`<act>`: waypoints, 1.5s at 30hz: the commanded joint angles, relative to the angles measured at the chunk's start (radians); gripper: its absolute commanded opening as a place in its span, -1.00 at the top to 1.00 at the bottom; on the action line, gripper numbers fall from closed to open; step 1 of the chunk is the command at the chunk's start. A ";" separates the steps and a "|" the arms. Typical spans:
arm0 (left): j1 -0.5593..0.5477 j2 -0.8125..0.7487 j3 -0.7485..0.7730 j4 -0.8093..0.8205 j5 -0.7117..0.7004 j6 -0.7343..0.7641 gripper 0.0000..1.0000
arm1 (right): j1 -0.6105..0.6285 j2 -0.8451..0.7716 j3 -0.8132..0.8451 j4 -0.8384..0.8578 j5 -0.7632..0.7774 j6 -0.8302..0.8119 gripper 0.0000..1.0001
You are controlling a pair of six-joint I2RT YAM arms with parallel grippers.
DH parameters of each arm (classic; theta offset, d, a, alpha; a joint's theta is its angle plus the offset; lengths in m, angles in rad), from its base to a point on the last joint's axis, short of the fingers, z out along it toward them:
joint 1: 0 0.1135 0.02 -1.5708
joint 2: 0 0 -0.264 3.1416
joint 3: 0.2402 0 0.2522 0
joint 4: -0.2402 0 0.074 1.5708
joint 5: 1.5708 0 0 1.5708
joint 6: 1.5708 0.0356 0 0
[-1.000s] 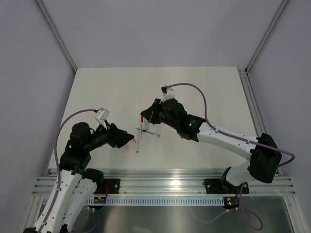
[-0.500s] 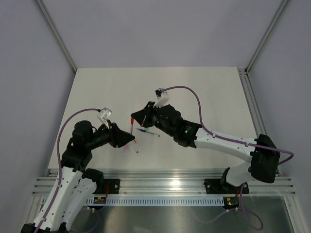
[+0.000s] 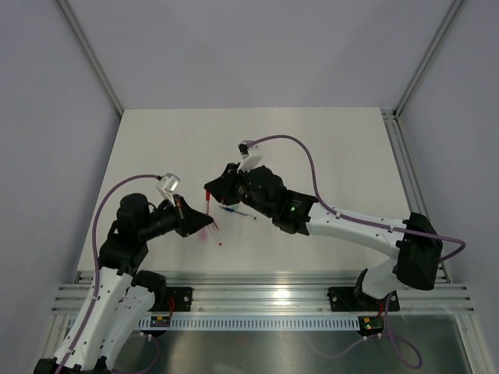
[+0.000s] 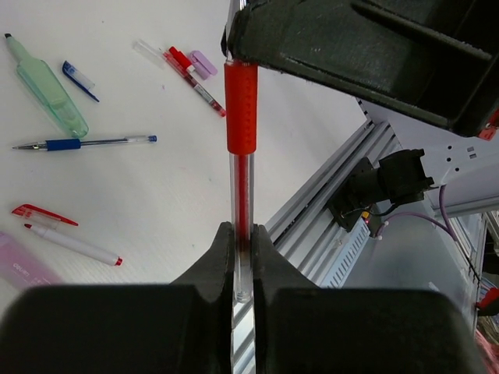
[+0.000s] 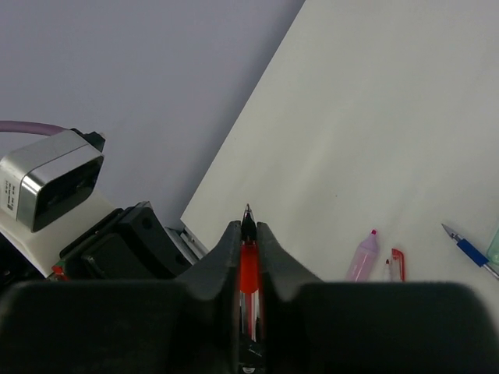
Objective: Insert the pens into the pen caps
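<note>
A red pen (image 4: 241, 109) with a clear barrel and a red grip hangs above the table between both grippers. My left gripper (image 4: 244, 234) is shut on its blunt rear end. My right gripper (image 5: 248, 230) has its fingers tight against both sides of the red grip (image 5: 248, 269), and the pointed tip pokes out past them. From above, the two grippers (image 3: 209, 224) (image 3: 209, 189) meet near the table's front left. On the table lie a blue pen (image 4: 86, 142), a blue cap (image 4: 79, 80), a red cap (image 4: 43, 215), a pale pink cap (image 4: 203, 62) and another red pen (image 4: 195, 82).
A green highlighter (image 4: 48, 88) lies beside the blue cap. A pink highlighter (image 5: 362, 257) and a white pen with a red end (image 4: 74, 243) lie next to the red cap. The metal rail (image 3: 257, 296) runs along the table's front edge, close under the left gripper.
My right arm carried the red pen leftward to the left gripper. The left jaws, open a second ago, have closed on the pen's rear end.
</note>
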 commanded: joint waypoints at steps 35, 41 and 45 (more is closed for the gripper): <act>0.119 -0.194 0.095 -0.191 -0.528 0.020 1.00 | 0.017 0.495 0.284 -0.446 -0.019 -0.258 0.43; 0.119 -0.193 0.090 -0.182 -0.510 0.019 1.00 | 0.017 0.584 0.380 -0.476 -0.001 -0.263 0.49; 0.119 -0.201 0.087 -0.177 -0.496 0.020 1.00 | 0.019 0.622 0.420 -0.505 0.002 -0.266 0.51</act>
